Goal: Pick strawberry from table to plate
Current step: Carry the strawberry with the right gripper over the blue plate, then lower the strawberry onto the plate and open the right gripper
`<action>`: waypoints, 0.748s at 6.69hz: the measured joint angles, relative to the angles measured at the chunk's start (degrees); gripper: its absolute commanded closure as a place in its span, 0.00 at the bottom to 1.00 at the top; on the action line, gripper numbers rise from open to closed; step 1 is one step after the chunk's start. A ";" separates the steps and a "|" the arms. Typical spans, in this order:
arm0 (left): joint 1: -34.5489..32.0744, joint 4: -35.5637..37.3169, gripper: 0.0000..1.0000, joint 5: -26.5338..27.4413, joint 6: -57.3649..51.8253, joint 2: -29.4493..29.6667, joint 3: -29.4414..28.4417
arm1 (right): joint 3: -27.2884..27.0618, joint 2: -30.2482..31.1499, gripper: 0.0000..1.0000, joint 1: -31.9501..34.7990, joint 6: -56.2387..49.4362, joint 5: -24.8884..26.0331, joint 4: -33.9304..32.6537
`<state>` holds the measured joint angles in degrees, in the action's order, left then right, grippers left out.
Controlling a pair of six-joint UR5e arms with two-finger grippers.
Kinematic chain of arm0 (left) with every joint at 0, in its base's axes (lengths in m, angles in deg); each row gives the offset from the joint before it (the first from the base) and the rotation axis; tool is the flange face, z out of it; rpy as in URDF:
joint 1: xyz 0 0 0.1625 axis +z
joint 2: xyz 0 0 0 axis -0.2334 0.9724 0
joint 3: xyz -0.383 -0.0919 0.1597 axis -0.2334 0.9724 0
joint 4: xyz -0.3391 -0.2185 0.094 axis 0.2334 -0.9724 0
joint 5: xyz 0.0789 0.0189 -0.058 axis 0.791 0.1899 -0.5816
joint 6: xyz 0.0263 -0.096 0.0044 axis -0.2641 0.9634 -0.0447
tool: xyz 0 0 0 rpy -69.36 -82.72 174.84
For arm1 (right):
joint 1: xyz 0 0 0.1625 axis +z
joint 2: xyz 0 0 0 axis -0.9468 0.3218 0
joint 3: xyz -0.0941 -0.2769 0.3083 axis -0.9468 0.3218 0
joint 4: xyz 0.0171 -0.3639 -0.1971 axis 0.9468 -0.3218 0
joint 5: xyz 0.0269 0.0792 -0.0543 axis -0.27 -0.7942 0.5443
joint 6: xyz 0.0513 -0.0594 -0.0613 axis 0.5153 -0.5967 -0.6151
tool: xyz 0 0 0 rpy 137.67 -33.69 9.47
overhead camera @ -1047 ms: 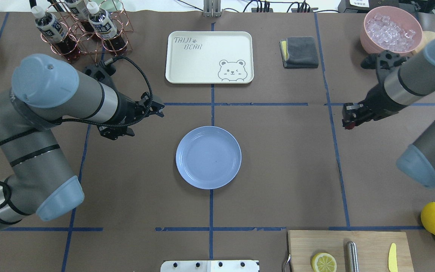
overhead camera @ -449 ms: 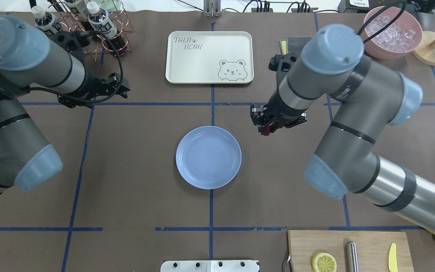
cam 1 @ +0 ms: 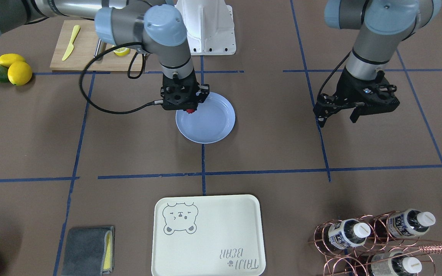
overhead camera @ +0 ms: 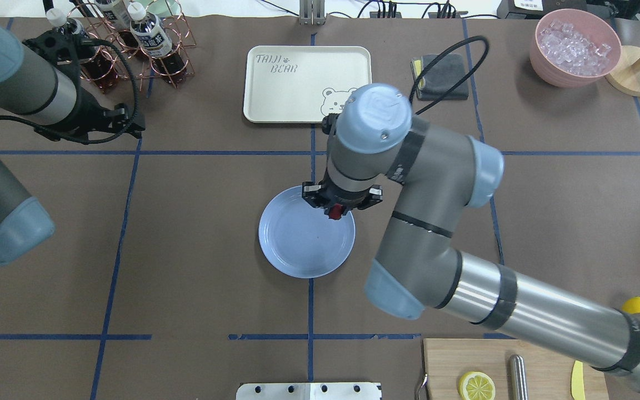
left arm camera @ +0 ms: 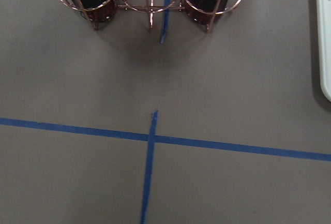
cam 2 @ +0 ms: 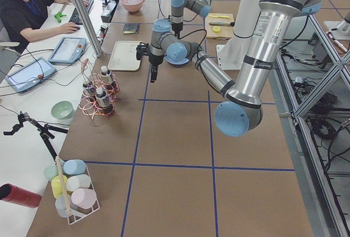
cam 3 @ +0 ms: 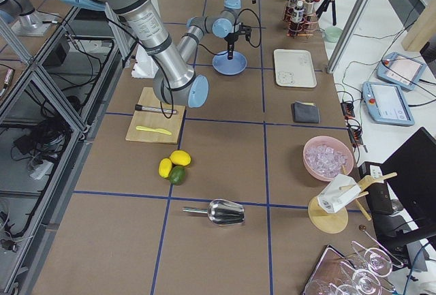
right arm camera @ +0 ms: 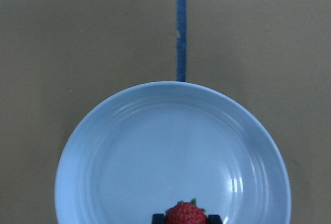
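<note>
The small red strawberry [overhead camera: 335, 211] is pinched between the fingers of my right gripper [overhead camera: 335, 210], which is shut on it. It hangs just above the far right part of the light blue plate [overhead camera: 298, 247]. The front-facing view shows the strawberry [cam 1: 190, 111] over the plate's rim [cam 1: 215, 128]. The right wrist view has the strawberry [right arm camera: 185, 213] at its bottom edge, over the plate [right arm camera: 155, 146]. The plate lies on the brown table [overhead camera: 198, 250] on a tape line. My left gripper [cam 1: 336, 115] stands open and holds nothing, far off to the left near the bottle rack.
A cream bear tray [overhead camera: 298, 83] lies beyond the plate. A copper bottle rack [overhead camera: 125, 39] stands at the far left, a grey cloth [overhead camera: 442, 78] and a pink bowl of ice [overhead camera: 575, 47] at the far right. A cutting board [overhead camera: 542, 361] and lemons [cam 1: 14, 69] sit near the robot's right. A person [cam 2: 27, 7] sits beside the table.
My right arm has swept left from the table's right side, carrying the strawberry to above the plate. My left arm has drawn back left toward the bottle rack.
</note>
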<state>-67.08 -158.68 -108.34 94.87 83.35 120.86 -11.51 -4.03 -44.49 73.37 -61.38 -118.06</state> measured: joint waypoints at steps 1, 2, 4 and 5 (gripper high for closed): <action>-1.38 0.07 0.00 -0.03 -2.83 -1.43 0.25 | 3.44 -1.03 1.00 -1.03 0.61 1.21 2.06; -2.00 0.10 0.00 -0.07 -4.03 -2.07 0.33 | 5.38 -1.40 1.00 -1.52 0.90 2.17 3.34; -2.28 0.09 0.00 -0.43 -4.58 -2.37 0.37 | 7.09 -1.58 0.71 -1.97 1.09 2.74 3.93; -2.30 0.05 0.00 -0.53 -4.64 -2.42 0.37 | 7.43 -1.61 0.01 -2.10 1.11 2.77 4.02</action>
<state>-69.38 -158.63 -108.86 90.23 80.93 121.22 -4.09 -5.63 -46.59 74.48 -58.60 -114.03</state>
